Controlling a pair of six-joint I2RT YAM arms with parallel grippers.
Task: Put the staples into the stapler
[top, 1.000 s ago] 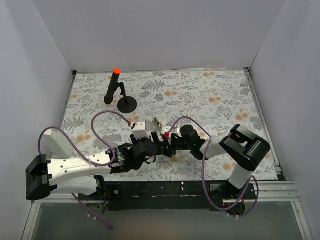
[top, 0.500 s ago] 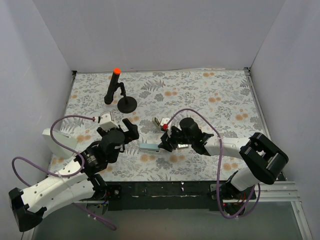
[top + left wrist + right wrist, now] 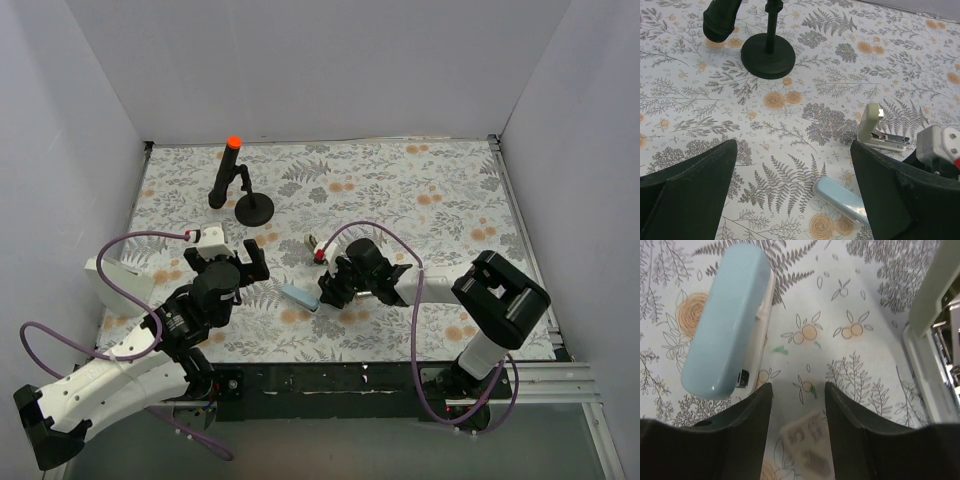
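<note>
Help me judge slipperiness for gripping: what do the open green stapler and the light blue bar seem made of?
Stapler: the pale green shell looks like matte plastic with a soft sheen; the channel inside glints silver, likely metal. Blue bar: probably glossy plastic, smooth with a bright highlight, over a whitish base.

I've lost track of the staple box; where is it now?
Right wrist view: the small whitish box lies between the right tool's open fingers, the light blue bar up-left of it, the open stapler at the right edge.
</note>
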